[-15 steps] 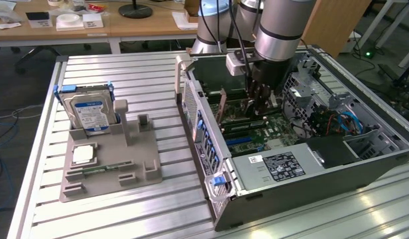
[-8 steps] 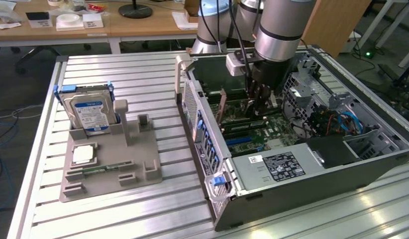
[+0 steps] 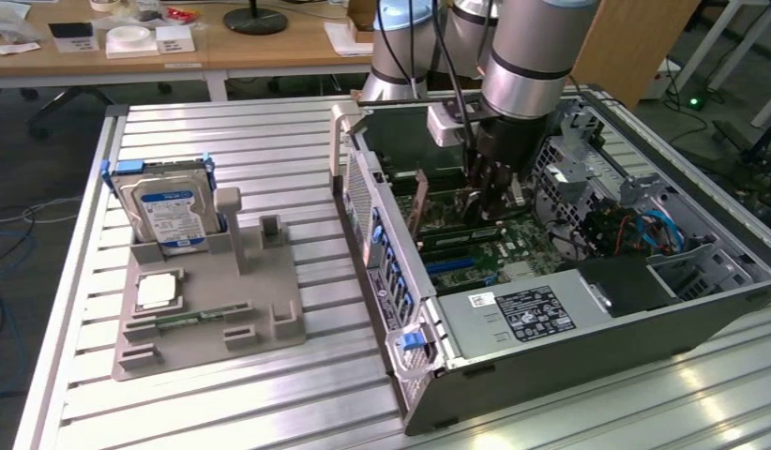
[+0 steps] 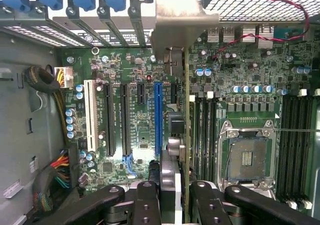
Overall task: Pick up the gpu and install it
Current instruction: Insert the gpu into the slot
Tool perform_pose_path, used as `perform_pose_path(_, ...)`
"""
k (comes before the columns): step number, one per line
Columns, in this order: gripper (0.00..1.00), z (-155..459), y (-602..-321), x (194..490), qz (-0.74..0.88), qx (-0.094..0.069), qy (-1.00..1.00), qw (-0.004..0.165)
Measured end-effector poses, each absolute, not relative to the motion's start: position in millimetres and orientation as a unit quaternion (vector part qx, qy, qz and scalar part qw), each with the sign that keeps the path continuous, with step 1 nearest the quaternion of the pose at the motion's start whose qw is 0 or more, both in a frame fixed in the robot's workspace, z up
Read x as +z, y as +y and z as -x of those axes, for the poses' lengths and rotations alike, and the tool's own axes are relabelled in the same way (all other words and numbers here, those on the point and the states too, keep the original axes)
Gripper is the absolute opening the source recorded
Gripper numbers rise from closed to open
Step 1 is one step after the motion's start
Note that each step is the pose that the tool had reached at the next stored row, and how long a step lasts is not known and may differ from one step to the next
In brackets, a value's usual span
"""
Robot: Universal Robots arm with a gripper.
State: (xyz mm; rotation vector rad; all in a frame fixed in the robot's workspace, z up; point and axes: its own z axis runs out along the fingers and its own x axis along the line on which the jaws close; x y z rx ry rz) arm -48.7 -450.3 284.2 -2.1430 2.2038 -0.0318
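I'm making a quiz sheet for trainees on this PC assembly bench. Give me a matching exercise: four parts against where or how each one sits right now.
Parts:
1. gpu
2. hard drive
3. memory stick
4. CPU socket

Places or states:
A. lying flat in the gray holder
B. empty, on the motherboard
C. held edge-on between the fingers
D. standing upright in the gray holder

Pairs: 1-C, 2-D, 3-A, 4-B
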Motion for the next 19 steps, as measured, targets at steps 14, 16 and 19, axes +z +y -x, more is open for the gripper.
perform_pose_path(14,0.28,50.9,-451.8,270.7,0.697,-0.010,0.716,0.034)
perform_pose_path(16,0.28,50.8,-451.8,267.1,0.697,-0.010,0.716,0.034)
perform_pose_path(19,0.28,50.8,-451.8,261.6,0.697,-0.010,0.716,0.034)
